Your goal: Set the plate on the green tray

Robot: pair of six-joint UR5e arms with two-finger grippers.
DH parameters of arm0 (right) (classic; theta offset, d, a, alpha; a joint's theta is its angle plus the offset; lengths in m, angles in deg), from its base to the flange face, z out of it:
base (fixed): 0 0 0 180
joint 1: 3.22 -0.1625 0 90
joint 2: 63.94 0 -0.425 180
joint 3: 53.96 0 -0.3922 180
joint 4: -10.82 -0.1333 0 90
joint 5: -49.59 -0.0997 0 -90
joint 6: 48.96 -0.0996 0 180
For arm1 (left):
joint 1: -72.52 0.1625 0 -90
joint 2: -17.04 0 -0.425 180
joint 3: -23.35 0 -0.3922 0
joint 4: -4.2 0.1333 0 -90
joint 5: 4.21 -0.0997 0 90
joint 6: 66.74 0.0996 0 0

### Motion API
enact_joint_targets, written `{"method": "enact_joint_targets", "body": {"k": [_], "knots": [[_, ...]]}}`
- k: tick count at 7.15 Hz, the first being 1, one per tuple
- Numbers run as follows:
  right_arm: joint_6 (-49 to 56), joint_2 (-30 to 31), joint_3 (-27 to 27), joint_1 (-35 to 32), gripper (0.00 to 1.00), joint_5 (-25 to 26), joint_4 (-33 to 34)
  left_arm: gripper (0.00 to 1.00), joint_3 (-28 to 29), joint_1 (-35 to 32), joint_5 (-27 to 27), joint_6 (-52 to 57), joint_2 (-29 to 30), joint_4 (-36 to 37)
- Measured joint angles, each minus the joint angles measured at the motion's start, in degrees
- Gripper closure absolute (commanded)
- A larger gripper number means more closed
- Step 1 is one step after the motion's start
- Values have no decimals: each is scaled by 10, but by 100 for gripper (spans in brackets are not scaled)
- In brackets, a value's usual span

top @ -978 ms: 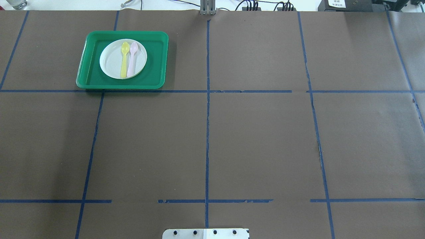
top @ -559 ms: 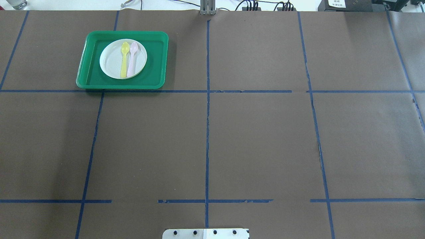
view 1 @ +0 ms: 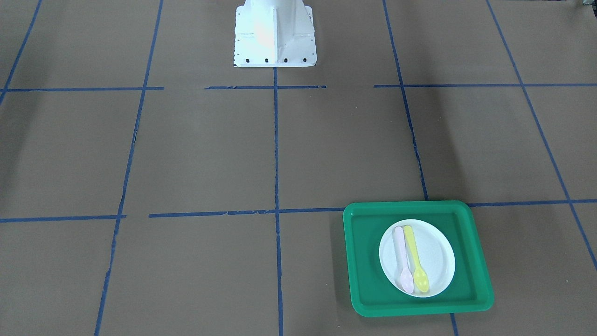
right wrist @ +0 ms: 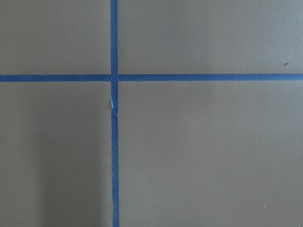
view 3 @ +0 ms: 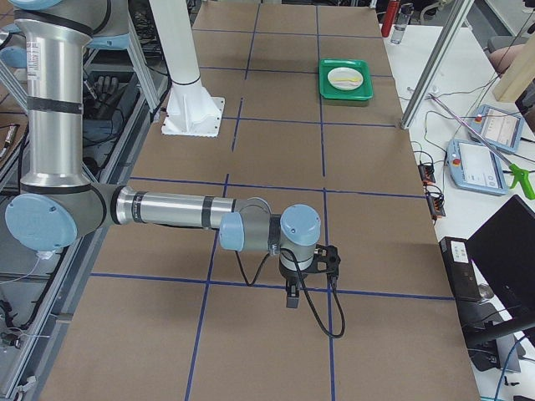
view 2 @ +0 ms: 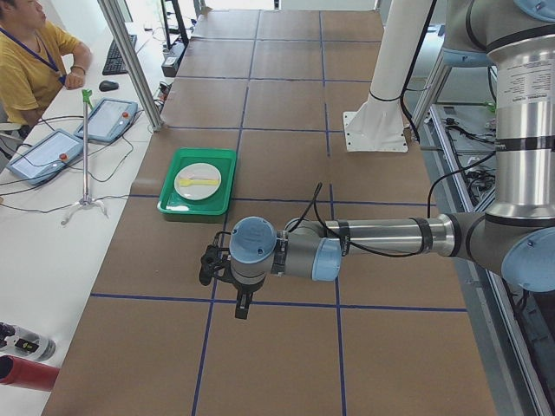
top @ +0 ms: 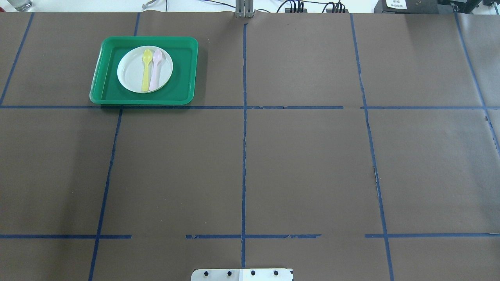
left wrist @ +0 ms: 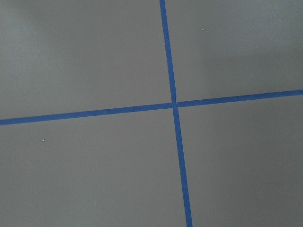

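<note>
Surface: brown paper-covered table (top: 304, 164), blue tape grid (top: 244, 156). The round white plate (top: 131, 74) sits in rectangular bright green plastic tray (top: 183, 78) at 11 o'clock (overhead), long axis 9–3. The left gripper (view 2: 242, 305) and right gripper (view 3: 290, 296): empty, can't tell if open or closed.

plate (top: 128, 74) lies in the tray (top: 183, 84), two spoons (top: 146, 76) on it.

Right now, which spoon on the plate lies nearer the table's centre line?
The pink spoon, beside the yellow spoon on the plate, on the side toward that line.
</note>
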Motion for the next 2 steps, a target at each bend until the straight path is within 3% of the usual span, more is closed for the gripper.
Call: {"method": "enact_joint_targets", "body": {"k": [2], "knots": [[0, 0, 0, 0, 0, 0, 0, 0, -4, 0, 1, 0, -2, 1]]}}
